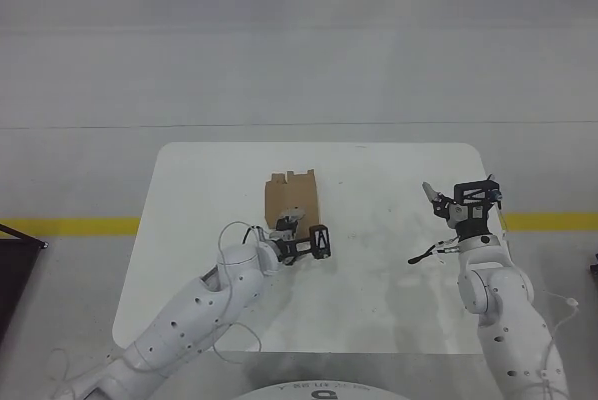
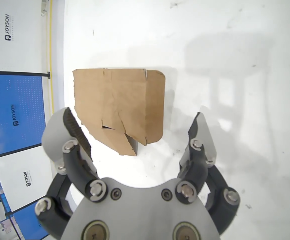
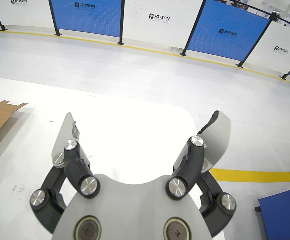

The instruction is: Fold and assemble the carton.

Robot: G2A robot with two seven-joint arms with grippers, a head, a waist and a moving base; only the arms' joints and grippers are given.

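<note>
One brown carton (image 1: 290,200) is lying flat near the middle of the white table (image 1: 399,300); the left wrist view is revealing a near flap lifting slightly, the left gripper (image 2: 133,126) hanging released just before it; the right gripper (image 3: 142,118), also released, is hovering well apart.

one carton (image 1: 290,198), one table (image 1: 399,290), two claws (image 2: 133,113) (image 3: 143,114).

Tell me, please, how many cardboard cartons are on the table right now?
1. The carton sits near the middle of the table, directly in front of the left gripper. Nothing on the table could hide another.
</note>
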